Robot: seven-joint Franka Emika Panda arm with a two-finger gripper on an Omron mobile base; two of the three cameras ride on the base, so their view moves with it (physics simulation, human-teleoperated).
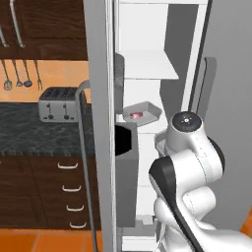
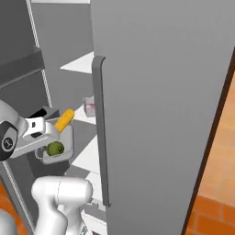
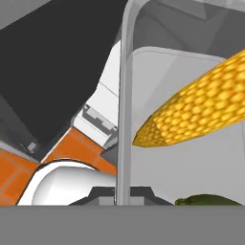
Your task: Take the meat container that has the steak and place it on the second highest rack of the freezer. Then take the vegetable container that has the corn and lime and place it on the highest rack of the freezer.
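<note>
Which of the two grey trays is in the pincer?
The grey tray holding the yellow corn cob and green lime; the steak tray sits on a shelf.

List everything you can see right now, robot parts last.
freezer: one, silver-grey, white inside, door open
steak tray: one, grey, on a freezer shelf, red meat in it
vegetable tray: one, grey, in the gripper
corn: one, yellow, in vegetable tray, sticking over its rim
lime: one, green, in vegetable tray
toaster: one, silver, dark counter
utensils: several, grey, hanging on wall
gripper: one, shut on vegetable tray rim
</note>
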